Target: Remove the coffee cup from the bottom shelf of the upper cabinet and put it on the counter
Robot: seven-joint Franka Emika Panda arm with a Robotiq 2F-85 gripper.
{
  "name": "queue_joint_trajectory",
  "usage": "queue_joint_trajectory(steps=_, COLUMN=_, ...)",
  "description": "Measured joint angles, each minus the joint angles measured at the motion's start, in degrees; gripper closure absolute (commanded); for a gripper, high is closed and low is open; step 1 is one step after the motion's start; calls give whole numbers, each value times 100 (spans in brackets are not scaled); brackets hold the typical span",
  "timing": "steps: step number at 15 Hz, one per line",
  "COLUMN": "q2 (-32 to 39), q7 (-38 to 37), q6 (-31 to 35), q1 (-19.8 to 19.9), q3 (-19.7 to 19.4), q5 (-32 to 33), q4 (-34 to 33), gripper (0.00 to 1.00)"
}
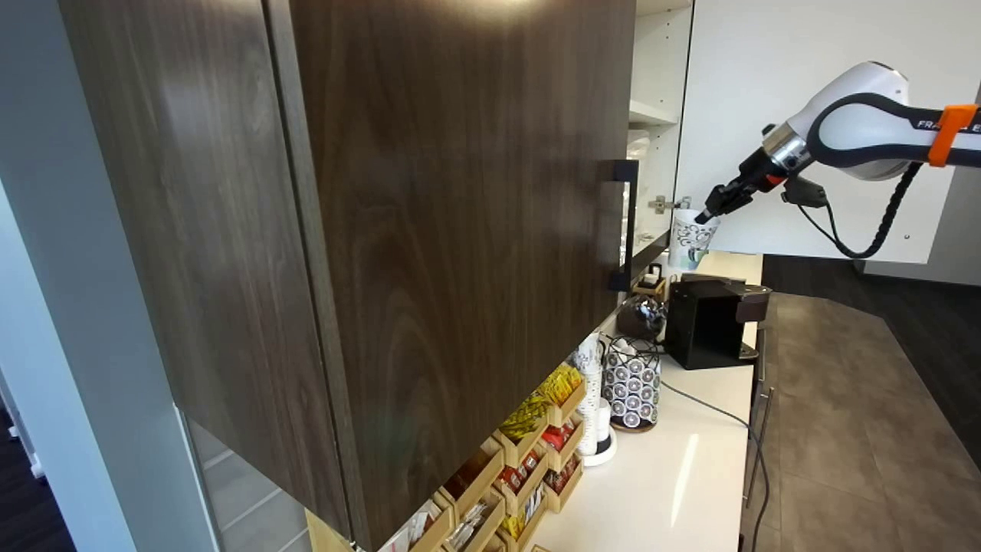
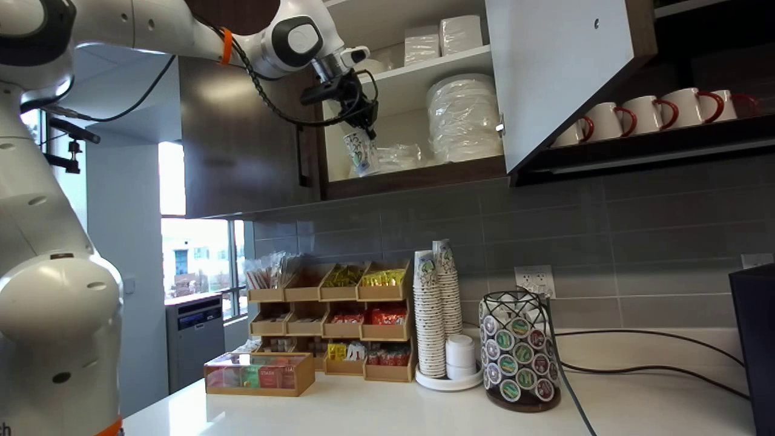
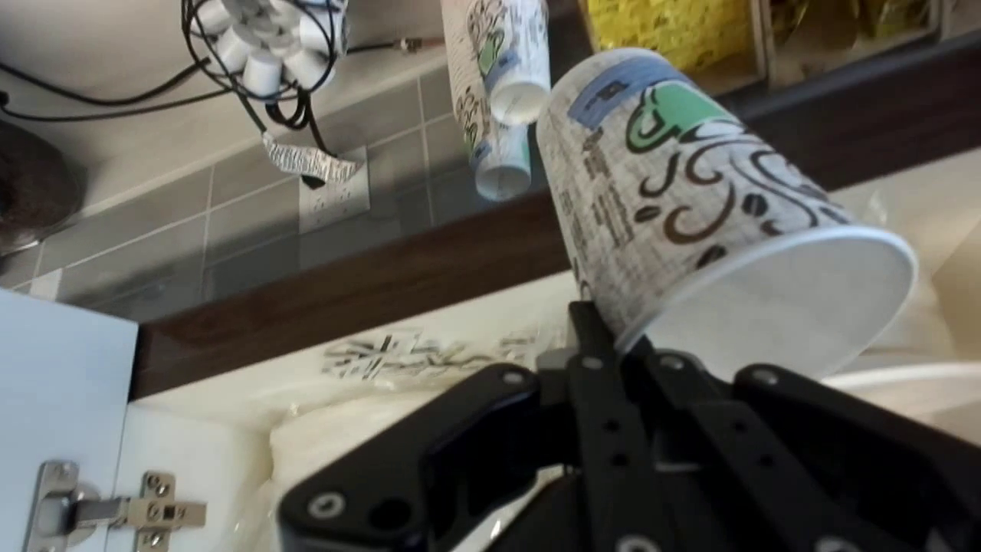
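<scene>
Pinching one edge of the mouth, the gripper [image 3: 613, 333] has its fingers [image 3: 598, 406] almost together, with the thin wall of the coffee cup [image 3: 674, 184] caught between them. The cup hangs tilted below the tool, base lower than mouth, apparently just in front of the bottom shelf [image 3: 268, 391]. So the carry down looks like the job now, and it calls for care: modest squeeze, because that wall may crease, and no sudden swing, because so little of it is held. Draw outward first, I'd say, so the base passes the dark lip of the upper cabinet [image 2: 418, 183]; then sink towards the counter [image 2: 339, 415], far below the gripper. Steer wide of the stacked cups [image 2: 430, 321], the pod rack [image 2: 522, 406] and the black machine [image 1: 693, 326] down there, and level the tool so the base lands flat before the fingers part, or it could topple.

Now the print! Nearest the tool, the cup shows a green cup drawing, dark swirls and beans; its small lettering is too blurred to read. Behind the gripper, the robot arm [image 1: 866, 134] spells "FRA" before an orange strap [image 1: 950, 132] crosses the lettering. Farther below, a cable tag [image 3: 310, 159] carries tiny lines, and the pod lids [image 2: 525, 378] bear labels: neither legible from here.
</scene>
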State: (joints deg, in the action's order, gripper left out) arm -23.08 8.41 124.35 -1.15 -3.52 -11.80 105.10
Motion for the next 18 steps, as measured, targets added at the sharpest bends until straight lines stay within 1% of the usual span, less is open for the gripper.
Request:
queue_joint_trajectory(steps=1, q2=-114, q7=124, q6=-219, q1=-39, q3=-27, q5=-13, q4=150, gripper=95)
queue_joint_trajectory(steps=3, q2=-270, q7=150, q6=-553, q1=-33, q3=-52, q5=25, q4=402, gripper=95)
queue_joint_trajectory(steps=8, q2=-313, q7=150, q6=-562, q1=-30, q3=-65, q5=27, q4=516, gripper=95)
queue_joint_trajectory(steps=9, q2=-313, q7=150, q6=-562, q1=-30, q3=-65, q5=27, q4=516, gripper=99)
queue_joint_trajectory(steps=13, q2=-277, q7=150, q6=-561, q1=-34, q3=-85, q5=-16, q4=575, gripper=99)
queue_joint_trajectory(steps=15, q2=-216, q7=235, q6=-528, q1=-73, q3=-126, q5=-146, q4=807, gripper=98)
queue_joint_trajectory(steps=18, q2=-49, q7=558, q6=-308, q1=-199, q3=-180, q5=-524, q4=1270, gripper=98)
